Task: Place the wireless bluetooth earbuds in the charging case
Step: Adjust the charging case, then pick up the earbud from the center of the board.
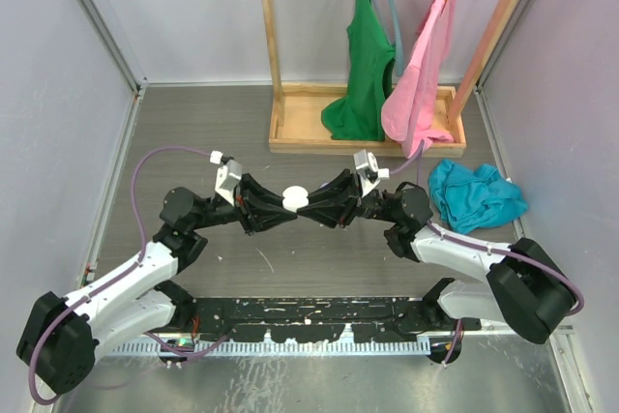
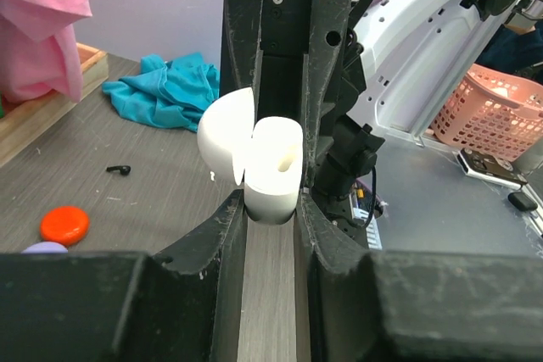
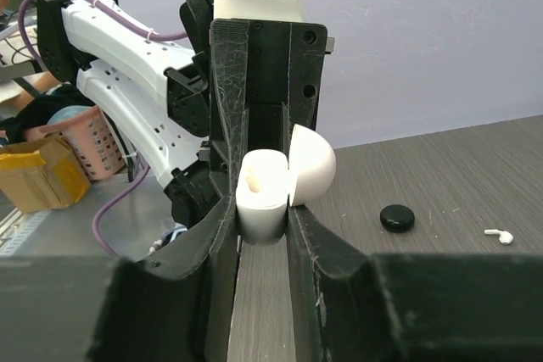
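Observation:
A white charging case (image 1: pixel 295 198) hangs above the table's middle with its lid (image 2: pixel 223 138) swung open. My left gripper (image 2: pixel 271 203) is shut on the case body (image 2: pixel 273 167) from one side. My right gripper (image 3: pixel 264 211) is shut on the same body (image 3: pixel 263 186) from the opposite side, and the two meet nose to nose. A cavity shows in the case top; I cannot tell whether anything sits in it. A black earbud (image 2: pixel 119 169) lies on the table in the left wrist view. A white earbud (image 3: pixel 501 235) lies on the table in the right wrist view.
A red disc (image 2: pixel 64 224) and a lilac disc (image 2: pixel 44 248) lie near the black earbud; a black disc (image 3: pixel 397 218) lies near the white one. A teal cloth (image 1: pixel 476 194) sits at the right. A wooden rack (image 1: pixel 368 132) with green and pink garments stands behind.

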You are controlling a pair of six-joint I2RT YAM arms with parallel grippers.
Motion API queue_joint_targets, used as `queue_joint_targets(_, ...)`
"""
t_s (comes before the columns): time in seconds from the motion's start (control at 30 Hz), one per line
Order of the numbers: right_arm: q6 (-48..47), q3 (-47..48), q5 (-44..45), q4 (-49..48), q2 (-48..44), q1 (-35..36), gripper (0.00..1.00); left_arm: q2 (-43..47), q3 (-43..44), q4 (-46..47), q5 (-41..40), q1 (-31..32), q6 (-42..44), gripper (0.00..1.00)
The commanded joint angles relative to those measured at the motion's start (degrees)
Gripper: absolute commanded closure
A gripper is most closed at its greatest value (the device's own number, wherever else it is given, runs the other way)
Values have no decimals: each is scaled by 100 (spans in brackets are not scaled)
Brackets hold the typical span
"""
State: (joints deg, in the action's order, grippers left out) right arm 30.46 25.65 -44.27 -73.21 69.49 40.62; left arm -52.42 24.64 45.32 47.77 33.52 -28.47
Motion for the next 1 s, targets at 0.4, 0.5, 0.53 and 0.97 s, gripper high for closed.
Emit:
queue_joint_targets(0.4,-2188,-478,657,1258,-893,-130,99,984,355,-3771,-2475,-4,828,37)
queue_joint_targets(0.5,-2800,-688,1126,1663,-1022,-127,98,926,600,-4617,-3348,-1,807,36)
queue_joint_targets(0.53,-2937,-771,1270,1692,-1032,-128,98,852,698,-4905,-3646,-3,801,35)
queue_joint_targets(0.97,-3481,-1399,2214,1296,-728,-129,98,-1838,2485,-6902,-5573,-410,810,35)
